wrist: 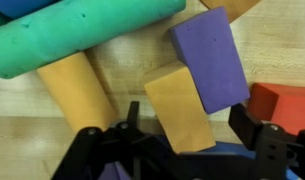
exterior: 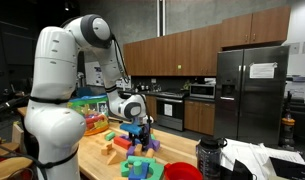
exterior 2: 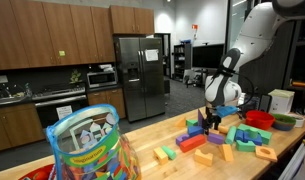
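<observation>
My gripper is open and low over a pile of foam blocks on a wooden table. A tan rectangular block lies between its two fingers, with a gap to the right finger. A purple block touches the tan block's upper right side. A teal cylinder and a yellow cylinder lie to the left, and a red block lies to the right. In both exterior views the gripper points down into the blocks.
A red bowl and a black bottle stand near the table's end. A clear tub of coloured toys stands close to the camera. A red bowl, a green bowl and a white box stand beyond the blocks.
</observation>
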Motion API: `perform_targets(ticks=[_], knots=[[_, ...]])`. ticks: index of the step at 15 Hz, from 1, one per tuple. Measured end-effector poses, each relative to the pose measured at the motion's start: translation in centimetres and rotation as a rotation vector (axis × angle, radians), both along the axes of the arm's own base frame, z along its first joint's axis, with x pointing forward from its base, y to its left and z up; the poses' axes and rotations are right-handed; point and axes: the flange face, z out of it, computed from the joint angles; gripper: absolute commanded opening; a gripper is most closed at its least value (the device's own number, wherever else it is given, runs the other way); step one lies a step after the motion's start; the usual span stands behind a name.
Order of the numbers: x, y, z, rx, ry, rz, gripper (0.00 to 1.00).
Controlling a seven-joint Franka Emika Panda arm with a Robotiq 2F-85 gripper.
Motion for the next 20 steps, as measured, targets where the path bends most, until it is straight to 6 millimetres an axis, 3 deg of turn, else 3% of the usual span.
perform_targets(ticks=[6,20], knots=[[0.03,0.14,-0.13,0.0,0.003,0.002,0.16],[0.45,0.61,0.77,0.004,-0.021,0.005,0.16]])
